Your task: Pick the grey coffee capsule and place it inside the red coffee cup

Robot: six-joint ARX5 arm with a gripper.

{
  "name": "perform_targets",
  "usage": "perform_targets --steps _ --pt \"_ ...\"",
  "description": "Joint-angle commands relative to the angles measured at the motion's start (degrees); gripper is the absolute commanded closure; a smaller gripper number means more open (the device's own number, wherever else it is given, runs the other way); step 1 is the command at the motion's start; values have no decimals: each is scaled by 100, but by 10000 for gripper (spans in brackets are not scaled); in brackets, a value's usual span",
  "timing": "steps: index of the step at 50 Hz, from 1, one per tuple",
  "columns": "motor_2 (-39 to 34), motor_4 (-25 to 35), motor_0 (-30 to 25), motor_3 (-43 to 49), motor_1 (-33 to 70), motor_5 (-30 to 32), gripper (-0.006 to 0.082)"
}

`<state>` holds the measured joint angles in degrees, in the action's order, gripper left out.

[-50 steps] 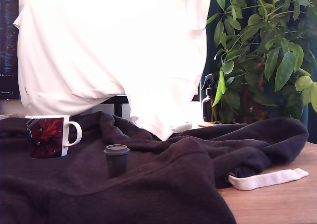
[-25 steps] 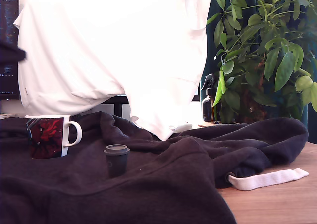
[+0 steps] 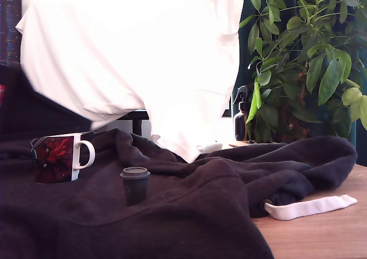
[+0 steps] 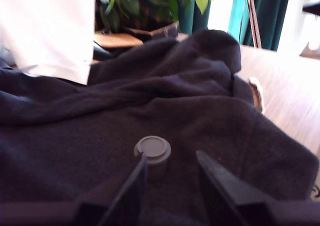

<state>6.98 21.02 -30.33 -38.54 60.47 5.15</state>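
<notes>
Small dark grey tapered coffee capsule (image 4: 152, 150) upright on dark hoodie (image 3: 189, 213); black end effector (image 4: 170, 173) fingers apart, just near it. White red-pictured ceramic mug (image 3: 57, 157) far left in exterior view.

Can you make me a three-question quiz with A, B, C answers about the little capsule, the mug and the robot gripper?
1. What does the grey coffee capsule stand on?
A. the dark cloth
B. the bare wooden table
C. inside the mug

2. What colour is the handle of the red coffee cup?
A. green
B. white
C. blue

3. What is the gripper doing?
A. squeezing the capsule
B. holding the mug
C. open, holding nothing

Answers:
1 A: the capsule stands upright on the dark cloth.
2 B: the exterior view shows a white handle beside the red picture.
3 C: the wrist view shows the fingers spread apart with the capsule beyond them.
</notes>
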Motion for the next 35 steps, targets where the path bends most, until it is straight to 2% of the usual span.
perform_targets --steps 1,16,35 --pt "227 -9 -17 -103 439 72 206" --pt "1071 127 -17 -94 2166 87 207" --pt "1773 514 -22 -37 3394 87 213"
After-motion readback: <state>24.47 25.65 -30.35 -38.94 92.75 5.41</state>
